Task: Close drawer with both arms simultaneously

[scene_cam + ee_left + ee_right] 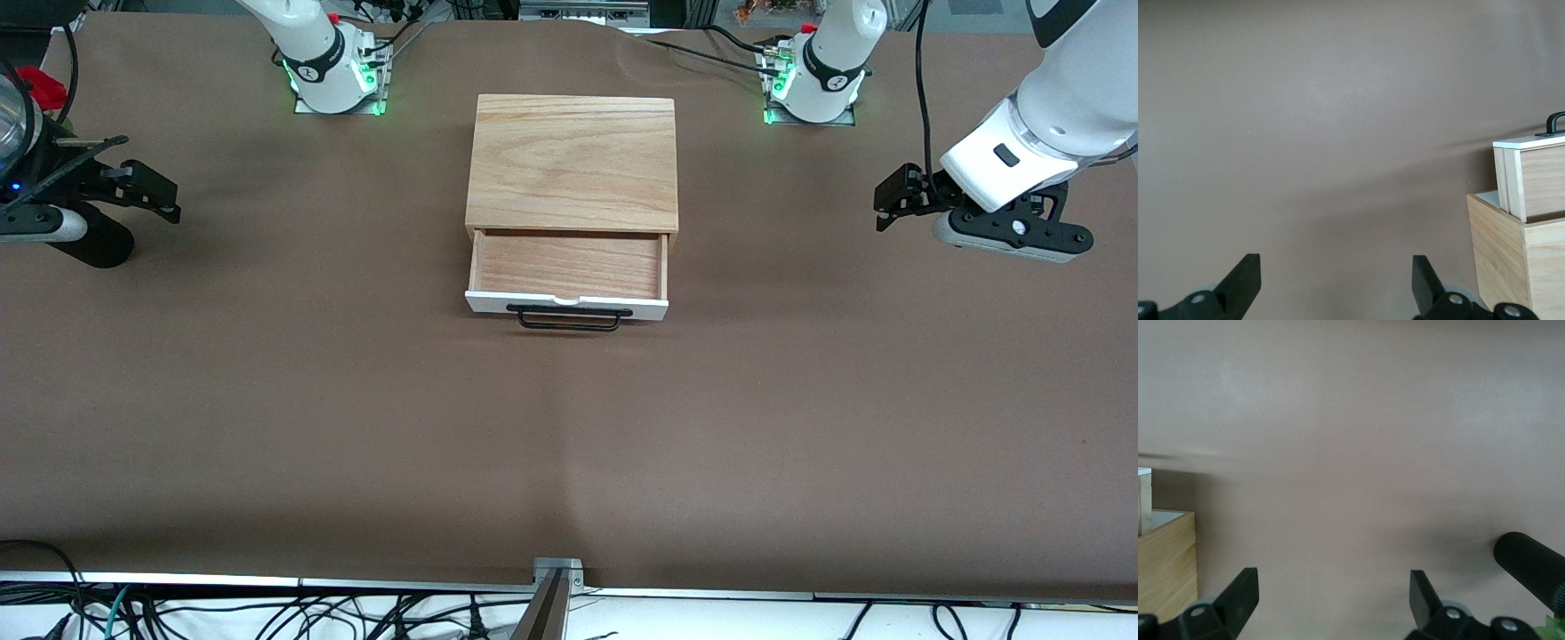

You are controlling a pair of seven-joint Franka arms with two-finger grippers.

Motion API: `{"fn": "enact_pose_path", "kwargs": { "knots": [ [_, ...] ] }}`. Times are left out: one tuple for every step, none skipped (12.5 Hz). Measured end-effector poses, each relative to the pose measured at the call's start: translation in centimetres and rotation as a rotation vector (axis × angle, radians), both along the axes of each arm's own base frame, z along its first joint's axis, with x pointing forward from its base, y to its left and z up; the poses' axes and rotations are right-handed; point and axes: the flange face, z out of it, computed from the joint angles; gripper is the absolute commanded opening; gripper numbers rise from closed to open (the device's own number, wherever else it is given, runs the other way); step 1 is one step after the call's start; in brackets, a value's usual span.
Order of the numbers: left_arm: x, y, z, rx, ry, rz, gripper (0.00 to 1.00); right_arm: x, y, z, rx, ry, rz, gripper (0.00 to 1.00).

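The drawer (569, 264) stands pulled out of the oak-coloured box (572, 164), toward the front camera. Its white front panel (480, 304) carries a black wire handle (569, 318). My left gripper (885, 206) hovers over bare table at the left arm's end, well apart from the box, open and holding nothing. My right gripper (151, 191) hovers open over the table at the right arm's end, equally far off. In the left wrist view, past the gripper (1334, 280), the drawer (1535, 180) juts from the box (1505, 260). The right wrist view shows its gripper (1333, 597) and the box's corner (1165, 553).
The brown table cover (569, 444) stretches wide between each gripper and the box. A black ribbed cylinder (1531, 567) lies close beside the right gripper. Both arm bases (333, 76) (813, 84) stand farther from the front camera than the box.
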Motion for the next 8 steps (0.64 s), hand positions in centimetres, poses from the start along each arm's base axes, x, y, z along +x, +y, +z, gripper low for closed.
{"fn": "enact_pose_path", "kwargs": {
  "knots": [
    [0.00, -0.01, 0.00, 0.000, 0.000, 0.000, 1.00, -0.01, 0.18, 0.00, 0.006, 0.000, 0.002, 1.00],
    [0.00, -0.01, 0.00, 0.000, 0.000, 0.000, 1.00, -0.02, 0.43, 0.01, 0.020, 0.001, 0.003, 1.00],
    [0.00, -0.02, 0.00, 0.000, 0.000, 0.000, 1.00, -0.04, 0.63, 0.01, 0.034, 0.002, 0.004, 1.00],
    [0.00, -0.02, 0.00, 0.000, 0.000, 0.000, 1.00, -0.03, 0.71, -0.01, 0.040, 0.002, 0.004, 1.00],
    [0.00, -0.02, 0.00, 0.000, 0.000, 0.000, 1.00, 0.01, 0.74, -0.10, 0.042, 0.004, 0.004, 1.00],
    [-0.01, -0.06, 0.00, 0.000, 0.000, -0.001, 1.00, 0.08, 0.77, -0.25, 0.043, 0.007, 0.004, 1.00],
    [-0.03, -0.25, -0.04, -0.001, 0.001, -0.004, 1.00, 0.15, 0.86, -0.41, 0.043, 0.010, 0.005, 1.00],
    [-0.06, -0.83, -0.20, -0.001, 0.004, -0.015, 1.00, 0.23, 1.04, -0.61, 0.043, 0.013, 0.008, 1.00]
  ]
}}
